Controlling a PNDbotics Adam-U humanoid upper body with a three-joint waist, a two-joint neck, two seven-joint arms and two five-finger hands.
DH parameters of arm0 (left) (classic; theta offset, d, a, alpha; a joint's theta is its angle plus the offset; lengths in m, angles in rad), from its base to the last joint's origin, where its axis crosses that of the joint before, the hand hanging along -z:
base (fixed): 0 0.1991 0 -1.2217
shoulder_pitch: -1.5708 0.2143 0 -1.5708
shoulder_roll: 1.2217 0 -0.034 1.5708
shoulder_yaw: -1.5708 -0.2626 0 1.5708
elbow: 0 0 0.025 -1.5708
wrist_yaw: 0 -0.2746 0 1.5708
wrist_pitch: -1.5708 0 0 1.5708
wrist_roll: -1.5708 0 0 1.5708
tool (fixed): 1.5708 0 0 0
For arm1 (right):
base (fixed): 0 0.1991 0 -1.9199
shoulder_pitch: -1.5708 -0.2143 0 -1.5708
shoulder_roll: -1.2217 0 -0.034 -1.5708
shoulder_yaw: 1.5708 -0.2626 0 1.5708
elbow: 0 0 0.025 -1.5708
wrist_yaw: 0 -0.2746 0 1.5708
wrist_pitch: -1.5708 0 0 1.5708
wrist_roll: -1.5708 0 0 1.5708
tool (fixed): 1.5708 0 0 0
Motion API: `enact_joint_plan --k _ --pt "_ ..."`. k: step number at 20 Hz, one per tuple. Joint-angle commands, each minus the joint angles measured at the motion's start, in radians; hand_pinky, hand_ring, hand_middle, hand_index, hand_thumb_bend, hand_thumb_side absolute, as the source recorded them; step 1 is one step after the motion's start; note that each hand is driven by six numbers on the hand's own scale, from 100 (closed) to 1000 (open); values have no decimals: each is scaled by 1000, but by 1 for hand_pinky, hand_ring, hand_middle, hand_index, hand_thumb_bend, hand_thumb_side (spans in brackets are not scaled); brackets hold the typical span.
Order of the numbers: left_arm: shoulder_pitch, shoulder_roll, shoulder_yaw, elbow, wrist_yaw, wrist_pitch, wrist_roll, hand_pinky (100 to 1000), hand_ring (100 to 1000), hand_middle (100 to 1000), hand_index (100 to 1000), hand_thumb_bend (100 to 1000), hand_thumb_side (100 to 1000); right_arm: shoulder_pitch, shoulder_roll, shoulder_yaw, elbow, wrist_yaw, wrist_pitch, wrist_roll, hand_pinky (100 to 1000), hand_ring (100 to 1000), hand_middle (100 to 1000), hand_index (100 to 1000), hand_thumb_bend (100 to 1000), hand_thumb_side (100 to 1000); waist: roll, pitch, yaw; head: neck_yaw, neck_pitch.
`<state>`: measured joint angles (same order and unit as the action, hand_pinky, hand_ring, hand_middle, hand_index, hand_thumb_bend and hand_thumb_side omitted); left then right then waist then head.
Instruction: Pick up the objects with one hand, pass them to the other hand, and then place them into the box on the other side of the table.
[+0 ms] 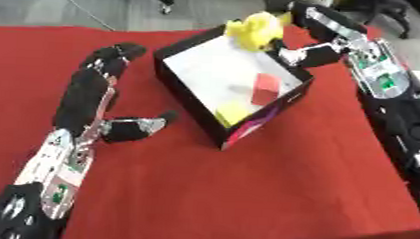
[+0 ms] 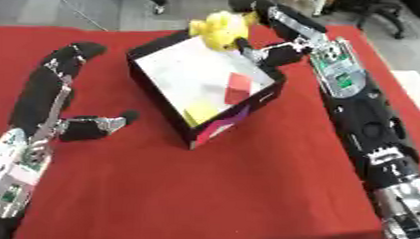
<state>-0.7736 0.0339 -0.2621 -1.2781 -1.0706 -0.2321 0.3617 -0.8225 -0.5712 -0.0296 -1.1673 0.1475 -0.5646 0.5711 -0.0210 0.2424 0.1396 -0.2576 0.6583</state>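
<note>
The robot's left hand [image 1: 90, 95] is held above the red cloth-covered table [image 1: 246, 193], on the left side, palm facing the box w/ fingers curved and tips pointing right, thumb stuck out to the right — released, holding nothing. It sits near the box but not touching it.

Centre: a black open-top cardboard box w/ a white floor [image 1: 234, 85], set askew on the cloth, one corner pointing at the camera; a pink-purple patch shows on its near outer wall. Inside — a red block [image 1: 266, 88] toward the right of the floor and a flat yellow block [image 1: 234, 112] in the near corner, the two close but apart.

Right: the robot's right hand [image 2: 273, 36] reaches in from the upper right, over the box's far corner. It's grasping a yellow soft-looking toy [image 1: 254, 30] — fingers curled over it from behind, thumb below. The toy sits at the far rim of the box, above the floor; can't tell if it touches the rim. The right forearm runs down the right edge of the table, green circuit board showing on it.
</note>
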Motion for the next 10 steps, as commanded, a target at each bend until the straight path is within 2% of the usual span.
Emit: enact_joint_plan --k 1,2,6,8,10 --pt "-14 9 3 -15 3 -1 4 867 778 770 873 691 468 -14 -34 -12 11 24 -52 -2 960 991 1000 946 100 109 11 -17 0 0 2" --pt "-14 9 2 -15 3 -1 3 867 778 770 876 696 468 -15 -34 -11 16 29 -63 -3 1000 1000 1000 1000 100 100 11 -17 0 1 2" --pt "-15 9 2 -15 3 -1 3 867 778 769 876 696 466 -10 -34 -10 9 34 -113 15 1000 1000 1000 1000 100 100 12 -18 -1 13 2" --pt "-15 10 2 -15 3 0 4 867 777 770 876 686 471 -9 -32 -13 15 20 -111 13 1000 1000 1000 1000 100 100 12 -18 -2 15 2" --pt "-13 10 4 -16 6 1 7 867 775 769 872 599 504 -7 -26 -12 23 -9 -85 3 1000 1000 1000 1000 100 244 13 -19 -2 17 2"
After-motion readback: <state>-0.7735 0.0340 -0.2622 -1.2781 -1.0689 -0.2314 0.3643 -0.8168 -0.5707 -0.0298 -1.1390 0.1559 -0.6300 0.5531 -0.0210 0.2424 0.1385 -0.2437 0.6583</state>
